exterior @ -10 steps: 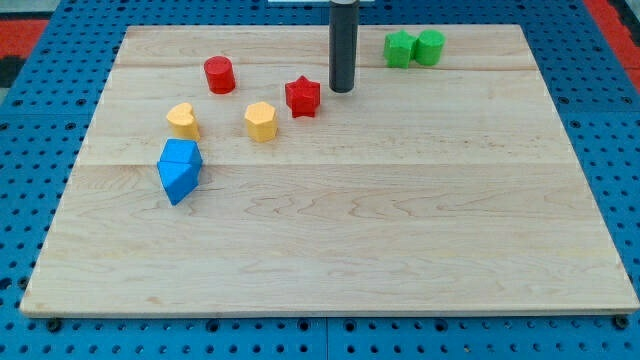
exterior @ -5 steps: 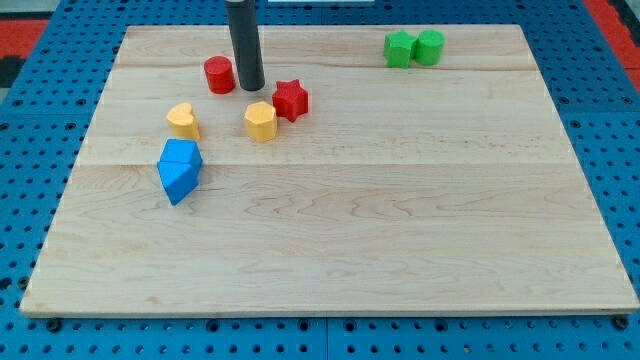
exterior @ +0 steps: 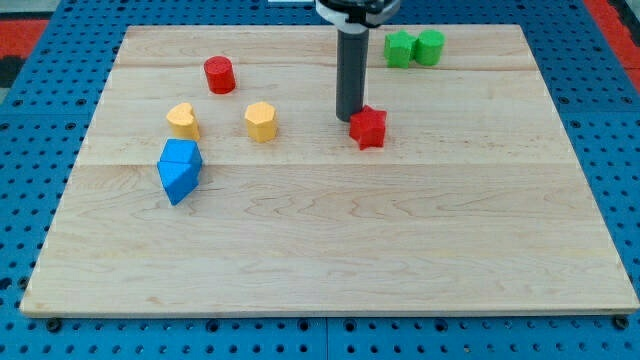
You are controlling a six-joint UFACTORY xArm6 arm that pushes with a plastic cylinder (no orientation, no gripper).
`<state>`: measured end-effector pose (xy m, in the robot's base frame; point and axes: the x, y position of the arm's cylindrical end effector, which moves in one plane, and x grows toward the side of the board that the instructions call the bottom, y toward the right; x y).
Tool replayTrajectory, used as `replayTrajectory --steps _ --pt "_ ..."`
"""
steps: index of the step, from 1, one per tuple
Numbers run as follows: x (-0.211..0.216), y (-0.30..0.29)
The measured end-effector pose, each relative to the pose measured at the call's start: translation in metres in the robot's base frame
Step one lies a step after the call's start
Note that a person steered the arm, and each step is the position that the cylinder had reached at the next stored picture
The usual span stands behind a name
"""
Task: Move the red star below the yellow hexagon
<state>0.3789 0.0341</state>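
Note:
The red star [exterior: 369, 127] lies on the wooden board [exterior: 330, 250], right of centre in the upper half. The yellow hexagon [exterior: 260, 121] lies well to its left, at about the same height. My tip [exterior: 349, 118] stands just left of the red star and slightly above it, touching or nearly touching its upper left side. The dark rod rises from there to the view's top.
A red cylinder [exterior: 219, 75] sits above and left of the yellow hexagon. A yellow heart [exterior: 183, 120] lies left of the hexagon. Two blue blocks [exterior: 179, 169] sit together below the heart. Two green blocks [exterior: 415, 48] sit at the top right.
The red star has moved right and a little down, away from the yellow hexagon. My tip swung from between the red cylinder and the star to the star's left side.

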Motion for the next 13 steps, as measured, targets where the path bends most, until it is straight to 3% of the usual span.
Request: replayTrajectory --steps 1,3,6,7,10,11,13 --pt "0.012 0.004" --pt "0.016 0.095" --pt "0.069 0.148" --pt "0.078 0.139" --pt "0.078 -0.014" --pt "0.078 -0.037" --pt "0.089 -0.025"
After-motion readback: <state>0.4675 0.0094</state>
